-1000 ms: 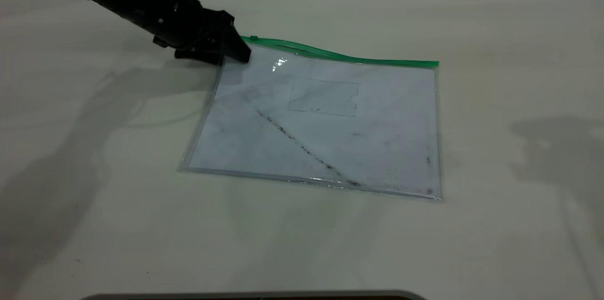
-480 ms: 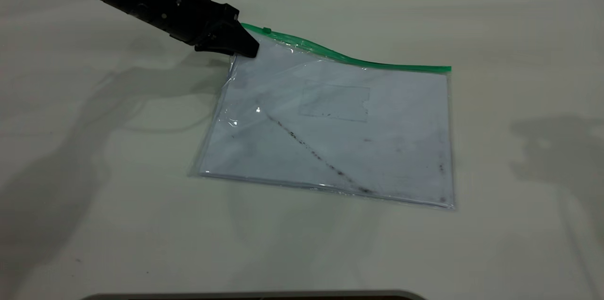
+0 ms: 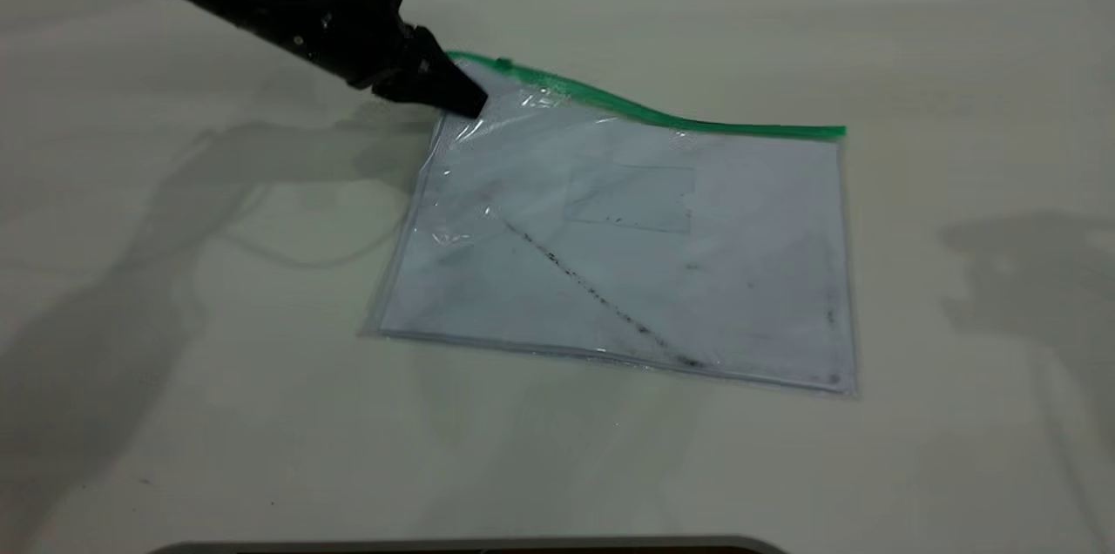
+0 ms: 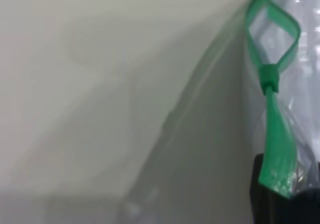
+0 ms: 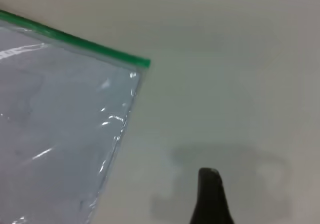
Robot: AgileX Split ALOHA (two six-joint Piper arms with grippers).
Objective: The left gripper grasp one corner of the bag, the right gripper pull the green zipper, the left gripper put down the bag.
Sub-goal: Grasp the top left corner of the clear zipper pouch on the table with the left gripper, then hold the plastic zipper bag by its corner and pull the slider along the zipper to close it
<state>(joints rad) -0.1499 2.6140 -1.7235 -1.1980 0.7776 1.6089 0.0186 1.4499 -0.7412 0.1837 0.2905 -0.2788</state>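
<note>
Right now I see the left gripper [image 3: 466, 101] pinched on the corner of the bag [image 3: 453, 70], at the far left end of the green strip, with its two fingers together on the plastic. That corner is raised off the table [image 3: 174, 362], so the clear film crumples and catches glare just beside the fingertips, while the rest of the bag [image 3: 627, 249] lies flat. Its near edge and its right side rest on the surface.

On the exterior view the green zipper [image 3: 645, 110] runs from the lifted corner down in a shallow wave to the far right corner, where it lies level. The small slider tab [image 3: 503, 63] sits close to the held corner. My left wrist view shows the tab [image 4: 269, 77] as well, with the two halves of the strip parted into a loop beyond it and joined between it and the dark fingertip [image 4: 260, 194] holding the end of the strip.

A white sheet fills the bag, crossed by a dark diagonal smudge line [image 3: 601, 301].

From the right wrist view I get the right gripper [image 5: 212, 196] as one dark finger above bare table, well apart from the bag's right-hand green corner [image 5: 142, 61]. Its fingers are parted.
</note>
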